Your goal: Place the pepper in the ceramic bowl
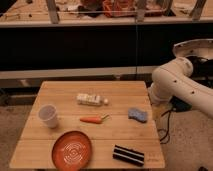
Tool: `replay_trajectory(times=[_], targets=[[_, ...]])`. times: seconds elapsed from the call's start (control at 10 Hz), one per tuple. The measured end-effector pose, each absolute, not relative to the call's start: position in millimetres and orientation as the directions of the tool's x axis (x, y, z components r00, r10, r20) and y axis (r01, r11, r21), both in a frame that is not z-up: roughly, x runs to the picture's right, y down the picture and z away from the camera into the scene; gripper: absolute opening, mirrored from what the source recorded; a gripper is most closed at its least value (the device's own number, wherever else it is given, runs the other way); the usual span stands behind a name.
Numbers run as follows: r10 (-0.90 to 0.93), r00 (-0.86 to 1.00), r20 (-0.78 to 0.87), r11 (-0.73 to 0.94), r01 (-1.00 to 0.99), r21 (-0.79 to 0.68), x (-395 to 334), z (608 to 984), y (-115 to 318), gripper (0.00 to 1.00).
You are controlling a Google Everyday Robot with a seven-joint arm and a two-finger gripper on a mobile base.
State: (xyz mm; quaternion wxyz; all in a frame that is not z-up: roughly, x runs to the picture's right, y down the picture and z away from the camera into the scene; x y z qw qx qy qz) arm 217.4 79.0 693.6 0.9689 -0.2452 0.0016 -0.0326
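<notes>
The pepper point(93, 119) lay in the middle of the table point(60, 95), the bowl point(72, 150) by its front edge; I had the gripper point(158, 106) released, empty, off its right edge.

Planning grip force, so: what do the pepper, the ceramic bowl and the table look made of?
The pepper: smooth, even orange with a green stem, possibly plastic, possibly real. The ceramic bowl: orange-red with white line pattern, looks glazed, though plastic is possible. The table: pale matte wood, plank lines showing. The gripper hangs off the table's right edge, touching none.
</notes>
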Motion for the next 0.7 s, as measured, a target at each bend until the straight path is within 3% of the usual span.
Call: replay_trajectory(times=[0.7], targets=[[-0.171, 0.979, 0.110, 0.882, 0.202, -0.426, 135.1, 708.6, 64.8, 0.80]])
